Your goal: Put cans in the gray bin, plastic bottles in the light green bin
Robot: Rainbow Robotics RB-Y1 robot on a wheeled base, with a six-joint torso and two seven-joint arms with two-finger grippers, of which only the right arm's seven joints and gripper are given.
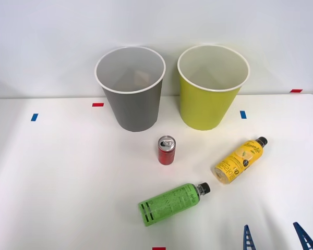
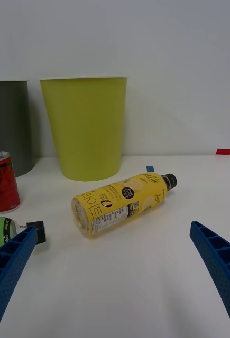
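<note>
White counter [image 1: 62,177] against a plain pale wall carries all the task items; nothing has yet been sorted.

Item 1: a short red drink can with silver top and pull tab [image 1: 166,150] stands upright near the middle of the counter, just in front of the bins and between them. Item 2: a slim plastic bottle with yellow label and black cap [image 1: 240,160] lies on its side to the right of the can, cap pointing away from the robot, toward the right. Item 3: a slim plastic bottle with bright green label and black cap [image 1: 170,203] lies on its side nearer the robot, cap toward the right.

Behind them stand a tall tapered gray plastic bin with white rim [image 1: 133,107] on the left and a matching yellow-green bin [image 1: 208,104] on the right, apart from each other. Small red and blue tape marks dot the counter.

The right tool [image 1: 276,237] sits at the near right edge, its blue ribbed fingers [image 2: 220,264] spread wide and holding nothing. From the wrist, the yellow-labelled bottle lies ahead between the fingers.

Assessment: the step in hand appears to be the approach to the first pick, probably the yellow-labelled bottle. The next move calls for advancing and lowering the tool, closing across the bottle's body, then carrying it to the yellow-green bin.
</note>
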